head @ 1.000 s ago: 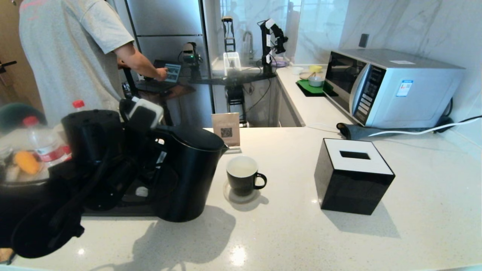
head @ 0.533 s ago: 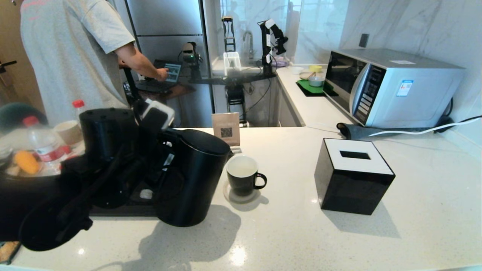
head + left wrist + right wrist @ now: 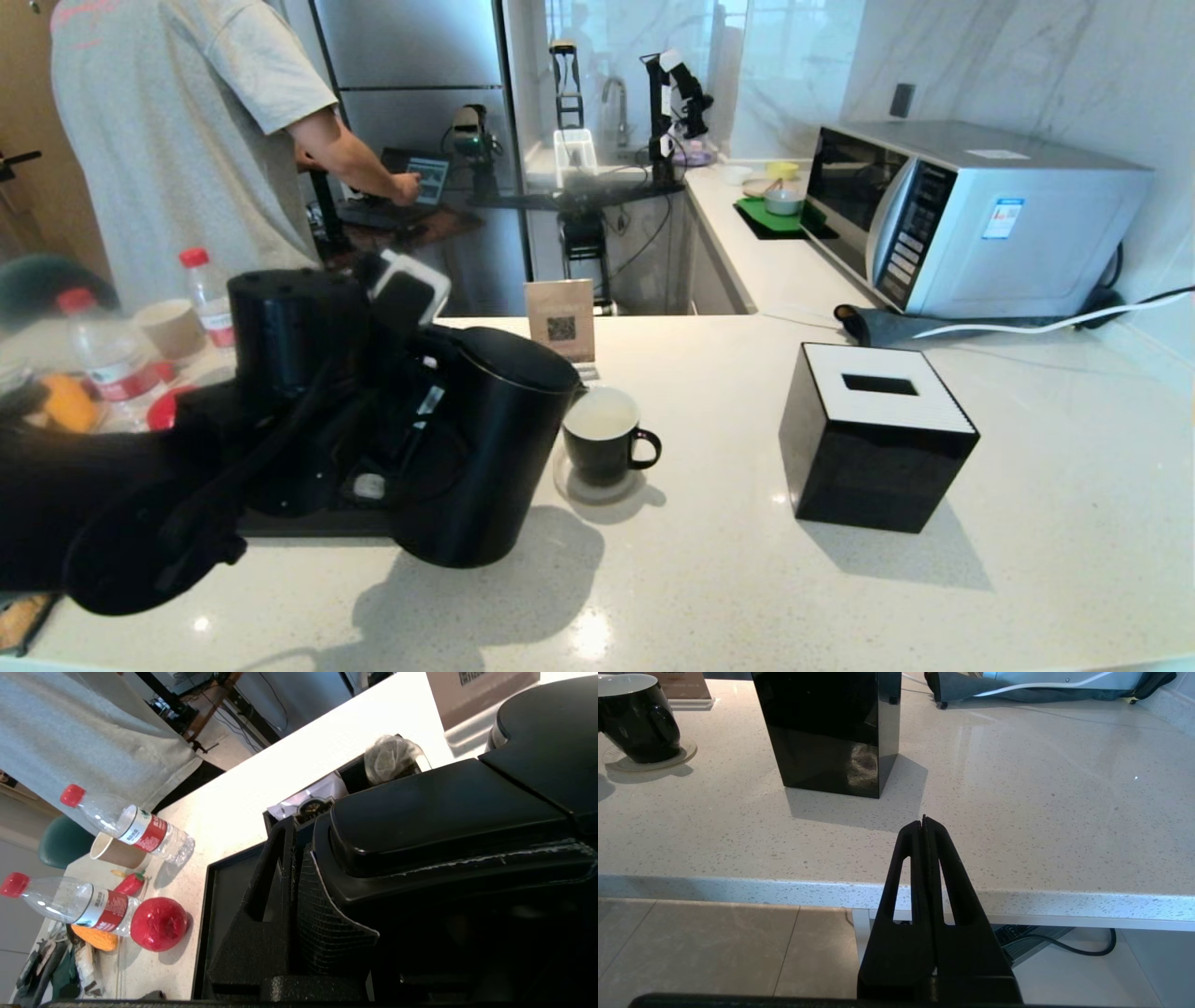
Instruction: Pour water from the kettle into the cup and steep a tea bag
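Note:
The matte-black kettle [image 3: 485, 448] hangs tilted toward the cup, its spout just over the rim of the small black mug [image 3: 602, 439]. The mug stands on a round coaster [image 3: 571, 488]. Its white inside looks pale; no stream of water shows. My left gripper [image 3: 415, 406] is shut on the kettle's loop handle [image 3: 434, 812], seen close in the left wrist view, where my left gripper [image 3: 303, 849] clamps it. A greyish translucent pouch, the tea bag [image 3: 390, 758], lies in the black tray's compartment. My right gripper [image 3: 923, 821] is shut and empty, parked at the counter's front edge.
A black cube tissue box [image 3: 878, 439] stands right of the mug, a microwave [image 3: 971, 215] behind it. A QR card [image 3: 560, 322] is behind the kettle. A black tray [image 3: 308, 523], two red-capped bottles [image 3: 210, 294], a paper cup [image 3: 173, 327] and a person [image 3: 168, 140] are at left.
My left arm has carried the kettle to the right and tipped it further, bringing the spout up to the mug's rim. The mug and right gripper have not moved.

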Robot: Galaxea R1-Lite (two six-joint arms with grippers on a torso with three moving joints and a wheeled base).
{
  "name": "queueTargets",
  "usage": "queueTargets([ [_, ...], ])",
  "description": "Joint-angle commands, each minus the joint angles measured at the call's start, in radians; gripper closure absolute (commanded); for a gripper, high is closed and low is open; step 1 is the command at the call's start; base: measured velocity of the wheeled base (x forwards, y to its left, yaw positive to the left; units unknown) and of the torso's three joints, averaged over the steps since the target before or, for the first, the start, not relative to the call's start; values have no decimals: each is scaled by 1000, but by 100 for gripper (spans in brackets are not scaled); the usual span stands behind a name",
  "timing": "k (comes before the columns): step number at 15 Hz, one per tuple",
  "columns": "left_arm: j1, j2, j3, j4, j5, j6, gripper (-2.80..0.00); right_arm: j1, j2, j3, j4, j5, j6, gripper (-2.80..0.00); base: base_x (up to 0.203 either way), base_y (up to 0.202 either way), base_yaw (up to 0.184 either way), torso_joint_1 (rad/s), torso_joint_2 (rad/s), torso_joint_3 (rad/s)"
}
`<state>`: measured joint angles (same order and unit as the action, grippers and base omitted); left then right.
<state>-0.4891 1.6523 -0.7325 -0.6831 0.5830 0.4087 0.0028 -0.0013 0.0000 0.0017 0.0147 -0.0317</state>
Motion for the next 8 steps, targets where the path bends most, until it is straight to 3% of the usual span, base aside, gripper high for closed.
queueTargets([
  [1,-3,1,-9,7,4,2,0,0,1,0,0,-1,-1,0,0,0,0,0,0,0],
  [2,-3,1,-10,8,5,11,0,0,1,0,0,-58,-1,0,0,0,0,0,0,0],
  [4,-2,1,-12,5,5,40,0,0,1,0,0,-370,-1,0,0,0,0,0,0,0],
  [5,0,1,-12,6,5,44,0,0,1,0,0,-478,-1,0,0,0,0,0,0,0],
  [6,-2,1,-13,8,5,45,0,0,1,0,0,-503,-1,0,0,0,0,0,0,0],
  [7,0,3,-14,9,7,45,0,0,1,0,0,-450,-1,0,0,0,0,0,0,0],
  [8,-2,3,-17,26,20,46,0,0,1,0,0,-314,-1,0,0,0,0,0,0,0],
])
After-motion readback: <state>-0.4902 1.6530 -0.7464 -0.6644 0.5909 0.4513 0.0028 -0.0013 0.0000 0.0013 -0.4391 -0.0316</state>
